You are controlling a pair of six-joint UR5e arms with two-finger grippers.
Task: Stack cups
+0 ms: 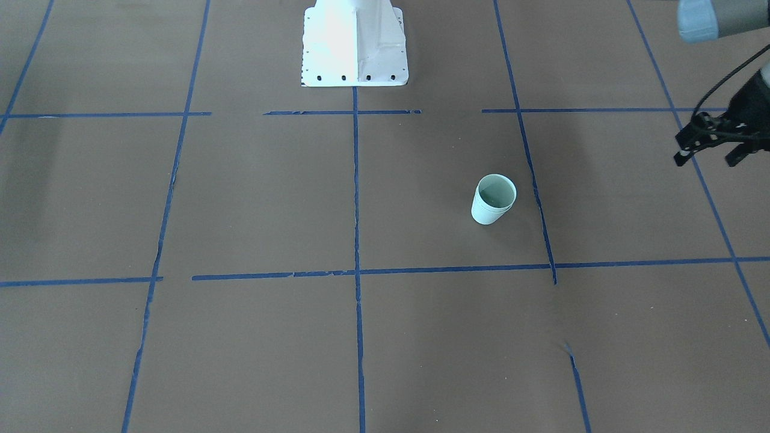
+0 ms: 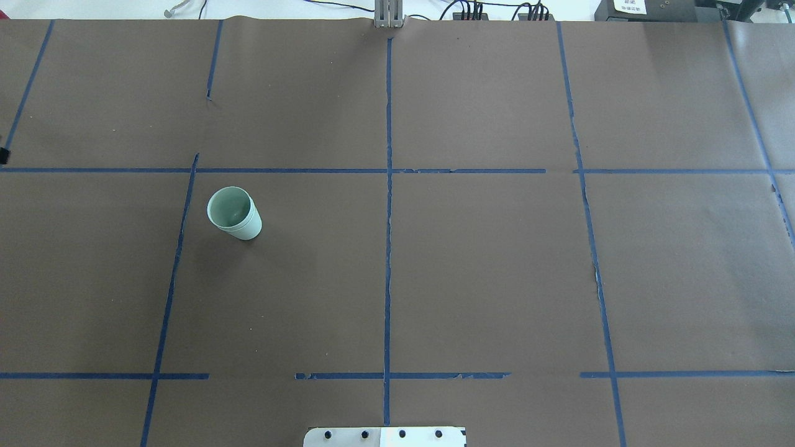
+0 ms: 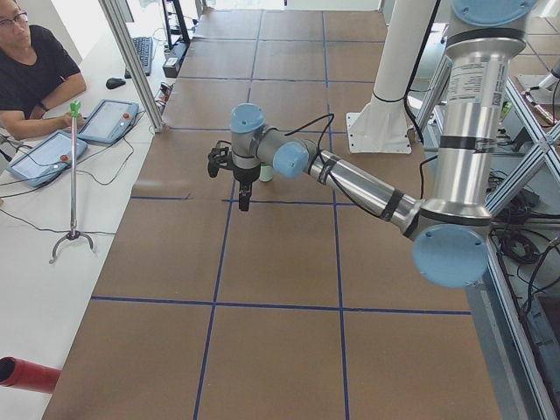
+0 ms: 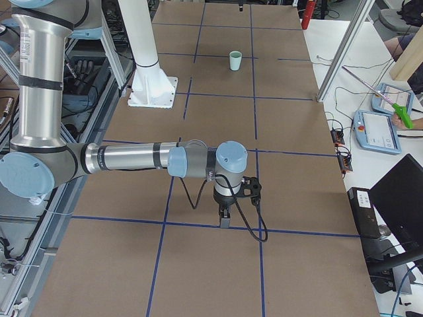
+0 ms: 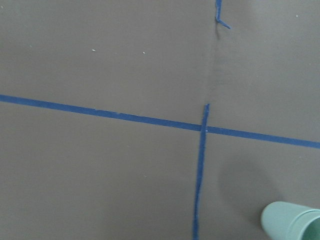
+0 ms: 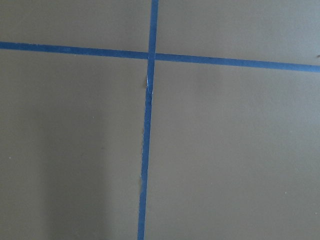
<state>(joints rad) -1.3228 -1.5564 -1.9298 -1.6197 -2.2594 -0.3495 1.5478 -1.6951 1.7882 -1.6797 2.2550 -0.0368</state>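
Over on the left half of the surface, roughly midway between the robot-side edge and the far edge, sit the cups. They are upright, mouth up, and they read as one nested inside the other: two rim lines show close together just under the lip, pale mint outside and darker green inside. They stand just beside a blue tape line, on the side toward the middle of the surface, not touching it.

Now the left gripper: it hangs near the left edge of the surface, well apart from the cups, with its two black fingers spread and nothing between them. Its wrist camera catches only a slice of the cups in the bottom right corner of its view.

Across on the right half, the right gripper points straight down above a crossing of tape lines, a long way from the cups. It shows only in the side view, with its fingers apart. Its wrist camera sees brown surface and crossing tape.
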